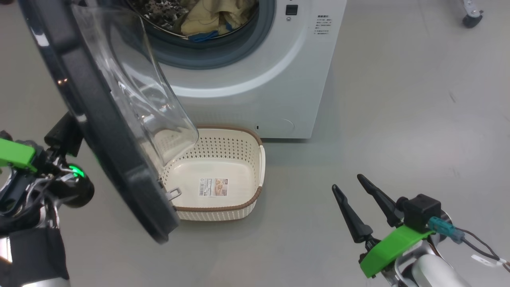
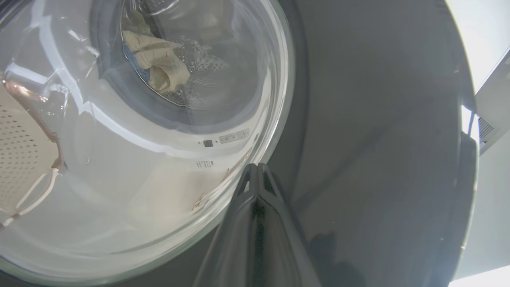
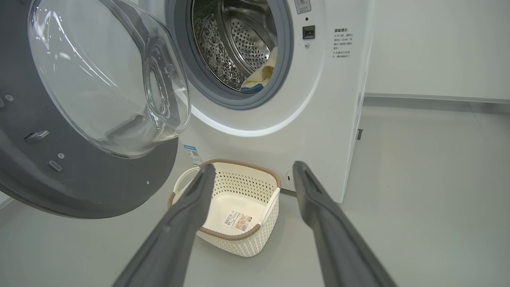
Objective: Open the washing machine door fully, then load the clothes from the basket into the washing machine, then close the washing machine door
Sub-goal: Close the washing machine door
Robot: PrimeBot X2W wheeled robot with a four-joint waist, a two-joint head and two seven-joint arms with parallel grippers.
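Note:
The washing machine stands at the top with its door swung partway out to the left, over the basket. The pale yellow clothes and a blue piece lie inside the drum, and the clothes sit low in the opening. The basket rests on the floor before the washer, holding just its label. My left gripper is shut, its tips against the door's outer black ring. My right gripper hangs open and holds nothing, right of the basket.
A grey floor spreads to the right of the washer. A caster wheel stands at the far top right. A white wall and skirting run behind the machine's right side.

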